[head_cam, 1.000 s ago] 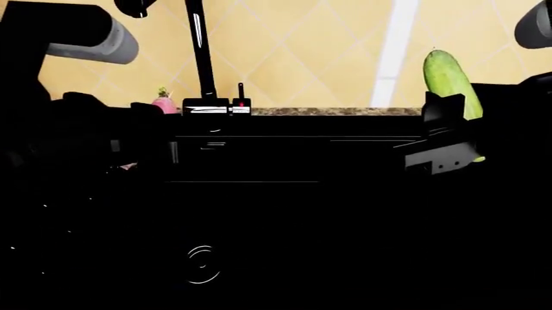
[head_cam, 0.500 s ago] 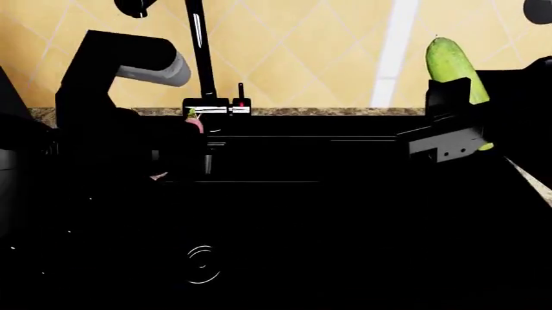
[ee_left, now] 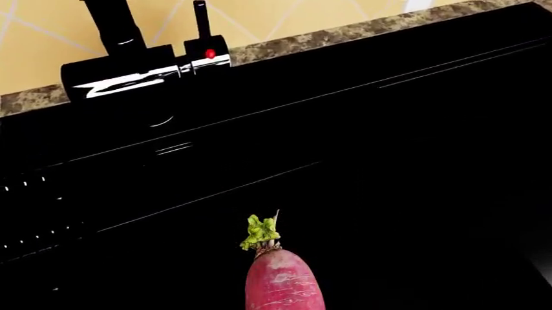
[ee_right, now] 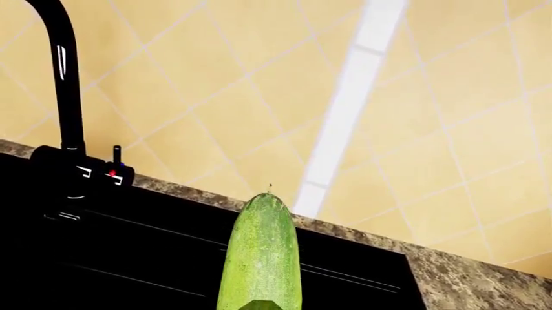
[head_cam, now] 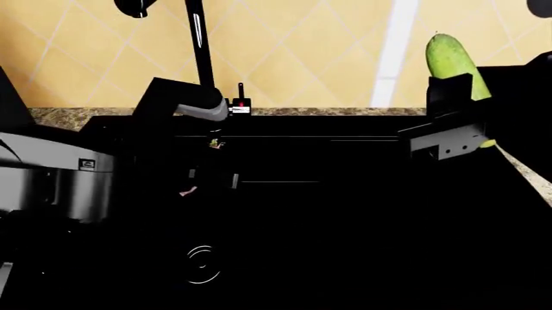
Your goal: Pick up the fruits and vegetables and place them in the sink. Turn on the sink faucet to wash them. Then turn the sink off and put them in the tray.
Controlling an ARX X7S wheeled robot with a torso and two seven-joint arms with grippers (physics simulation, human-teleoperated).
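The left gripper (head_cam: 203,184) holds the radish (ee_left: 283,282) down in the sink (ee_left: 414,129), leaf end pointing past the fingers toward the faucet (ee_left: 116,32). The right gripper (head_cam: 444,139) clamps the cucumber (head_cam: 454,64) upright above the sink's far side. Neither is released yet; washing and the tray remain.

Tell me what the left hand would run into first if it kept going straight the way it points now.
Probably the sink's black interior. In the left wrist view the radish sticks out ahead of the hand over the dark basin, with the faucet base and granite edge beyond. Depth is hard to judge against the black surfaces.
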